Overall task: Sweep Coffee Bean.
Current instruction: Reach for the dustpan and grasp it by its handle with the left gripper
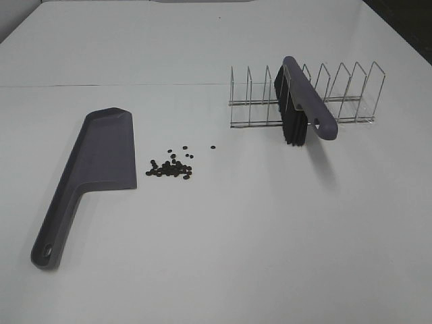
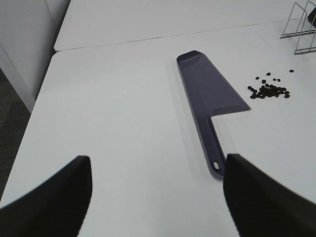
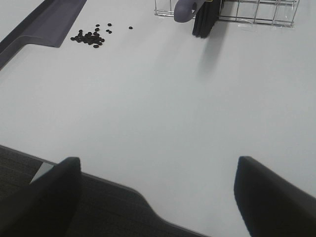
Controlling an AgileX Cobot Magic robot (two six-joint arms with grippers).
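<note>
A small heap of dark coffee beans lies on the white table just right of the purple-grey dustpan, which lies flat with its handle toward the front. The brush rests in a wire rack, bristles down. Neither gripper shows in the high view. In the left wrist view the left gripper is open and empty, back from the dustpan's handle end, with the beans beyond. In the right wrist view the right gripper is open and empty over the table's front edge, far from the brush and beans.
A seam runs across the table behind the dustpan. One bean lies apart, toward the rack. Dark floor shows below the table's front edge. A table edge and grey floor lie on the dustpan's outer side.
</note>
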